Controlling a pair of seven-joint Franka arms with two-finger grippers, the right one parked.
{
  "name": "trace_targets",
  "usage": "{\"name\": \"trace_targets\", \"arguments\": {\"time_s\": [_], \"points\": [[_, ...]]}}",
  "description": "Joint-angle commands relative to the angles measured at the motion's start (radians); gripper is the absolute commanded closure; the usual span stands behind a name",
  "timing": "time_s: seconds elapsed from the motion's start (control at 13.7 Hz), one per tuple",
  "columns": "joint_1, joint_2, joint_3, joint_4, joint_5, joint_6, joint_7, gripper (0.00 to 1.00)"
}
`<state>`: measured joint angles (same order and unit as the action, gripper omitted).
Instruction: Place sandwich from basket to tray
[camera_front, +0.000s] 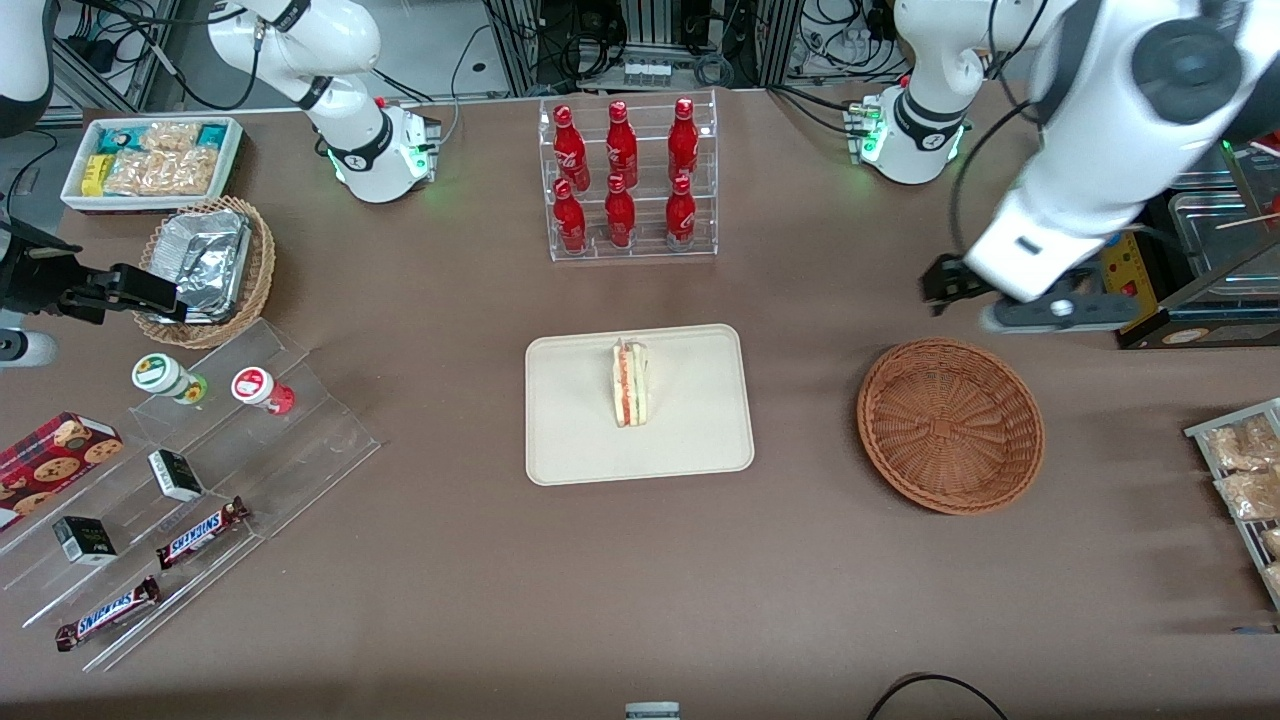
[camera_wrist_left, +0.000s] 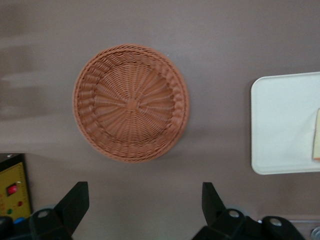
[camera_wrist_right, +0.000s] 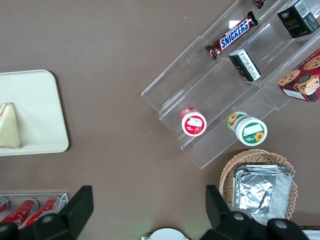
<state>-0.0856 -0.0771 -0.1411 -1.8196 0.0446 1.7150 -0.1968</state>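
Note:
The sandwich (camera_front: 630, 385) stands on its edge in the middle of the cream tray (camera_front: 700, 430), its red, orange and green filling showing. The reddish-brown woven basket (camera_front: 950, 425) is empty and sits beside the tray, toward the working arm's end of the table. My gripper (camera_front: 937, 285) hangs above the table, a little farther from the front camera than the basket. In the left wrist view the gripper (camera_wrist_left: 145, 200) is open with nothing between its fingers. That view also holds the empty basket (camera_wrist_left: 131, 102), a part of the tray (camera_wrist_left: 282, 125) and a sliver of the sandwich (camera_wrist_left: 317, 135).
A clear rack of red bottles (camera_front: 627, 180) stands farther from the camera than the tray. Toward the parked arm's end are a foil container in a tan basket (camera_front: 205, 268), a white bin of snacks (camera_front: 152, 160) and clear steps with snack bars (camera_front: 200, 480). Bagged snacks (camera_front: 1245, 470) lie at the working arm's end.

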Motion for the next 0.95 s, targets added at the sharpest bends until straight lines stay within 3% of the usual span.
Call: {"name": "trace_targets", "arguments": {"time_s": [0.0, 0.29, 0.59, 0.88], "points": [[0.073, -0.046, -0.012, -0.027, -0.020, -0.025, 0.118, 0.01], [0.051, 0.000, 0.078, 0.064, -0.026, -0.075, 0.163, 0.01], [0.046, 0.111, 0.084, 0.216, -0.015, -0.166, 0.171, 0.01], [0.047, 0.115, 0.093, 0.244, -0.020, -0.169, 0.169, 0.01]]}}
